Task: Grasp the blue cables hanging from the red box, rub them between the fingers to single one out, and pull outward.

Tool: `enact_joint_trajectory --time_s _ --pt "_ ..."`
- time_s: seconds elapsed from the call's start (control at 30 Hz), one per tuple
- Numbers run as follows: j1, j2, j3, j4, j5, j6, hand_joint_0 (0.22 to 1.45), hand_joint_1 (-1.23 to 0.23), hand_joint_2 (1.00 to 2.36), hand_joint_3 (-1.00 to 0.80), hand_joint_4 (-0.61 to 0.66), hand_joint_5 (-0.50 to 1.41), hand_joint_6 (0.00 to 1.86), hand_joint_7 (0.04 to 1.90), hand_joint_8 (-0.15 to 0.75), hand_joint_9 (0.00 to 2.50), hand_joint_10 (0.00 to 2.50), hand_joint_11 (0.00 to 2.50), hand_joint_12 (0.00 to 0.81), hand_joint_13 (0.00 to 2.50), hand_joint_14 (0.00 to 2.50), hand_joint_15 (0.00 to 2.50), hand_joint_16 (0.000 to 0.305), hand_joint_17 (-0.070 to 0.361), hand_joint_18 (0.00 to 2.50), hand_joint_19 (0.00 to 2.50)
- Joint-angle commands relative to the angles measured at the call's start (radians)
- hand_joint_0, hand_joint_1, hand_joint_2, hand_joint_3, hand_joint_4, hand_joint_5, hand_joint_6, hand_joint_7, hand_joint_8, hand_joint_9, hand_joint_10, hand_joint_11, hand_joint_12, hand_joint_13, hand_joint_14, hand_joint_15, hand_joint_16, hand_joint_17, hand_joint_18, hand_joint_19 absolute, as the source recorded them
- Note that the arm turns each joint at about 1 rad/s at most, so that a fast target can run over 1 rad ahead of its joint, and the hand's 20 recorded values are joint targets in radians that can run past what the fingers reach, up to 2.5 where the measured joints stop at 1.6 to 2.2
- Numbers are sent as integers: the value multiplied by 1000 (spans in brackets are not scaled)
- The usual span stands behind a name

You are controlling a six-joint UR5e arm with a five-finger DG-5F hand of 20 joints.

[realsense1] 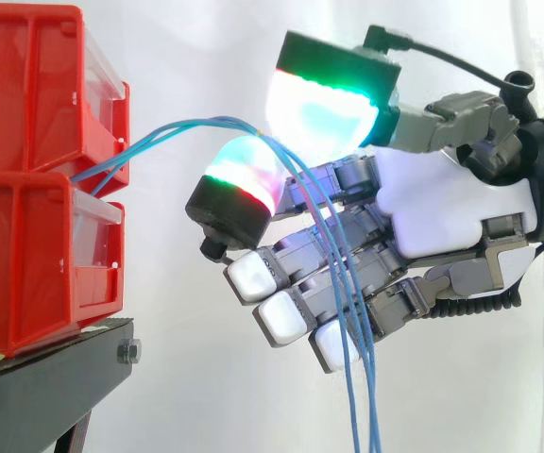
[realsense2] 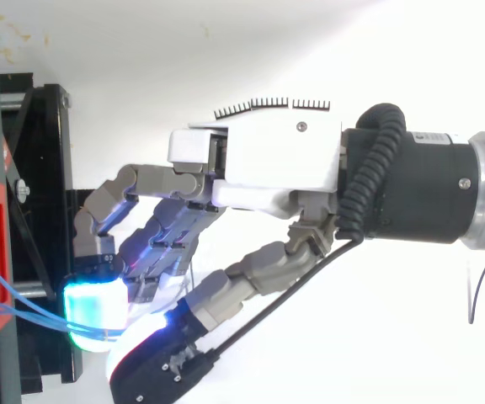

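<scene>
The hand [realsense1: 451, 208] enters from the right edge of the side view with its palm upright and its fingers directed left toward the red bins. It is closed in a pinch on the blue cables [realsense1: 192, 123]. The thumb pad [realsense1: 324, 113], glowing white and cyan with a green band, sits above. One finger pad [realsense1: 244, 179], glowing cyan, green and red, sits below it. The cables pass between these two pads. The remaining fingers are curled beneath, and their white pads point left and slightly down.

The cables leave the gap between the upper red bin [realsense1: 26, 85] and the lower red bin [realsense1: 26, 264]. From there they rise to the right in a shallow arc, well clear of the bin fronts. At the pinch they bend sharply. Beyond it, the long axis runs nearly vertical, and the strands hang down across the curled fingers to the bottom edge of the side view.

In the top view, the strands [realsense2: 45, 318] run from the left edge rightward to the cyan pad of the hand [realsense2: 276, 160].

The bins are stacked on a black stand [realsense1: 55, 377] before a white curtain [realsense1: 196, 377].
</scene>
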Motion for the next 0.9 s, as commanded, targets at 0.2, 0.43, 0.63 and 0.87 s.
enact_joint_trajectory --time_s 0.2,0.43,0.63,0.87 --pt "0 0 0 0 -2 2 485 -728 1000 -500 164 -148 892 1010 364 942 14 471 450 878 18 493 56 126 848 534" --pt "0 0 0 -6 -3 2 703 -882 1023 -100 -31 -140 942 1210 330 974 15 496 402 903 18 494 46 104 849 511" --pt "0 0 0 -30 -3 6 774 -895 1021 -180 -73 -167 967 1196 309 926 13 482 397 890 19 493 46 103 825 509" --pt "0 0 0 -49 -5 8 832 -895 1013 -328 -65 -193 965 1150 299 875 12 470 391 855 18 490 46 103 788 519"
